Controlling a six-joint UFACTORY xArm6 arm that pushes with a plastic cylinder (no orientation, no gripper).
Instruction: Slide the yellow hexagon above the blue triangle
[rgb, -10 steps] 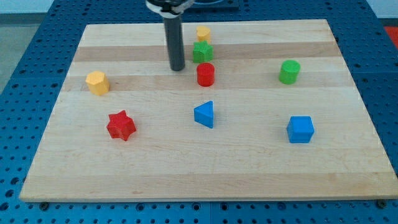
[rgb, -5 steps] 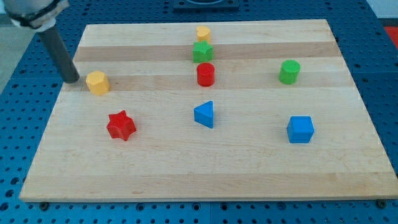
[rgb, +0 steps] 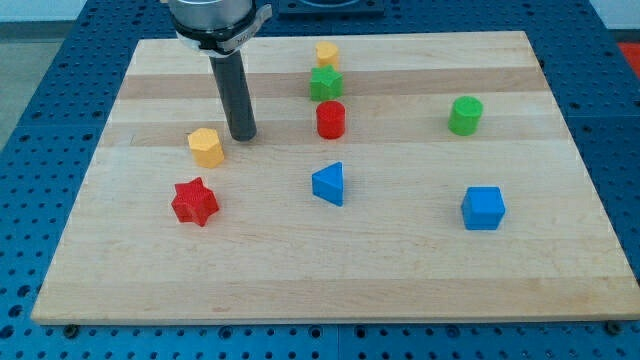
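The yellow hexagon (rgb: 205, 146) lies left of the board's middle. The blue triangle (rgb: 329, 184) lies well to its right and slightly lower, near the board's centre. My tip (rgb: 242, 134) rests on the board just right of the hexagon and slightly above it, a small gap between them. The red cylinder (rgb: 331, 119) stands above the blue triangle.
A red star (rgb: 194, 201) lies just below the hexagon. A green star (rgb: 325, 83) and a small yellow block (rgb: 327, 53) stand above the red cylinder. A green cylinder (rgb: 465, 115) and a blue cube (rgb: 483, 208) are on the right. The wooden board (rgb: 560, 270) sits on a blue perforated table.
My tip swung from the board's middle to the far left, then back right. The yellow hexagon slid right and a little down. The other blocks have not moved.
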